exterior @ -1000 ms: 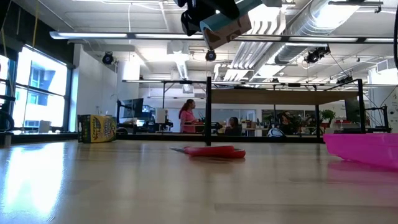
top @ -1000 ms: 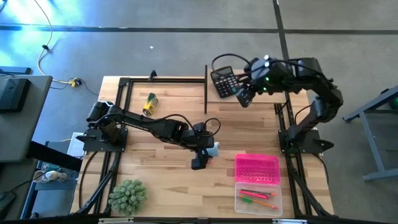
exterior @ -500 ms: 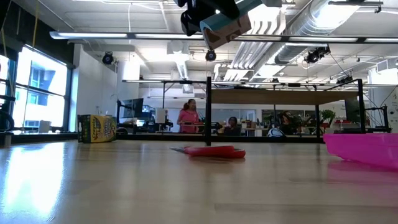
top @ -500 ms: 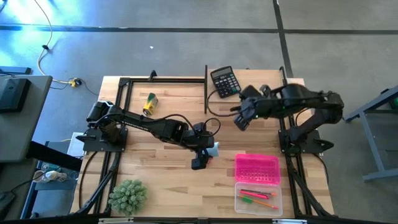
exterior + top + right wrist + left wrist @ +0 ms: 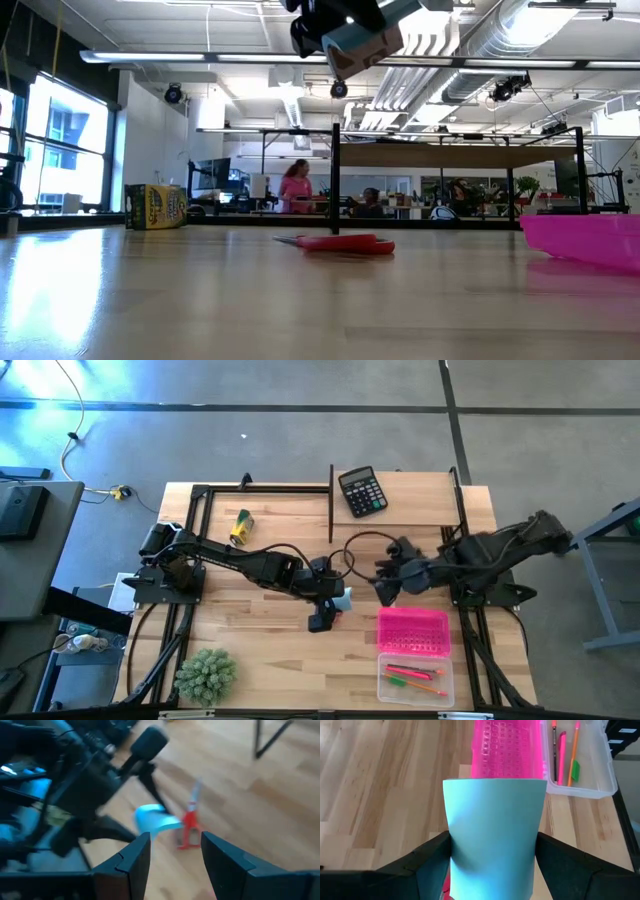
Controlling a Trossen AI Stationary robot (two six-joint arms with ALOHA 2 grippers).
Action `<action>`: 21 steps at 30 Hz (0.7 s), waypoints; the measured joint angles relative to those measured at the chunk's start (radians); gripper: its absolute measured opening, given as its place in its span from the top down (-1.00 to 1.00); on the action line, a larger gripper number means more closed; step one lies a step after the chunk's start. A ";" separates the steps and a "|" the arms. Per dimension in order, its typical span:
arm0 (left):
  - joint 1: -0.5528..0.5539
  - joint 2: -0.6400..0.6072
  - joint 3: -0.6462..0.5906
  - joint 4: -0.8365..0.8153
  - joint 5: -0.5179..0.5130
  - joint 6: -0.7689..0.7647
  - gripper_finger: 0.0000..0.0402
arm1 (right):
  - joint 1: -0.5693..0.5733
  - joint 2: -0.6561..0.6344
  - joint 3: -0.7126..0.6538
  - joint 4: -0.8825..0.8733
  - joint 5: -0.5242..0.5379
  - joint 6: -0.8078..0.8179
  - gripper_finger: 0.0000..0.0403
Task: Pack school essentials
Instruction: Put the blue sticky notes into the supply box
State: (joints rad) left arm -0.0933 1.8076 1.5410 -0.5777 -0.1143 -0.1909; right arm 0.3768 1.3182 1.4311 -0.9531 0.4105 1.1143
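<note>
**Notepad held over mid-tabletop, right hand alongside**

Nearest, at the lower edge of the high view, sit one green spiky plant [image 5: 206,674] at lower left and one clear plastic box [image 5: 416,679] at lower right. In the left wrist view the box [image 5: 580,785] holds one red pen [image 5: 561,755], one orange pencil [image 5: 574,745], another thin pencil [image 5: 553,745] at its far side and one small green eraser [image 5: 575,770]. Just above the box in the high view stands one pink basket [image 5: 412,631].

At frame centre the left hand [image 5: 330,606] grips the one light-blue notepad [image 5: 493,830] between its fingers, lifted clear of the tabletop [image 5: 270,650]; in the low view it hangs at the top of the frame [image 5: 362,40], with one pair of red-handled scissors [image 5: 340,243] lying flat on the wood underneath. The basket lies just right of the notepad.

The right hand [image 5: 388,581] hovers just right of the notepad, fingers parted and empty; its wrist view shows the scissors [image 5: 189,827] beside the notepad [image 5: 155,817].

Farther up are one yellow-green item [image 5: 241,526] at upper left and one black calculator [image 5: 362,491] at top centre
</note>
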 joint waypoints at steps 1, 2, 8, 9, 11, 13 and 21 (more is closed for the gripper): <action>0.000 0.000 0.000 0.000 -0.005 0.000 -0.32 | 0.008 0.000 -0.021 0.040 -0.001 0.022 0.18; 0.001 0.000 0.000 0.000 -0.008 -0.001 -0.32 | 0.017 0.000 -0.041 0.078 -0.001 0.040 0.18; 0.002 0.000 0.000 0.000 -0.034 -0.015 -0.32 | 0.041 0.004 -0.149 0.268 -0.004 0.101 0.18; 0.002 0.000 0.000 0.001 -0.034 -0.015 -0.32 | 0.043 0.004 -0.168 0.294 -0.003 0.106 0.18; 0.002 0.000 0.000 0.001 -0.035 -0.016 -0.32 | 0.043 0.004 -0.203 0.335 -0.003 0.109 0.18; 0.001 0.000 0.000 0.003 -0.045 -0.016 -0.32 | 0.043 0.004 -0.238 0.391 -0.003 0.109 0.18; 0.002 0.000 0.000 0.034 -0.075 -0.039 -0.32 | 0.043 0.004 -0.300 0.475 0.009 0.117 0.18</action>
State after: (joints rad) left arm -0.0910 1.8076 1.5410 -0.5442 -0.1889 -0.2303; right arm 0.4194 1.3220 1.1306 -0.4784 0.4198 1.2317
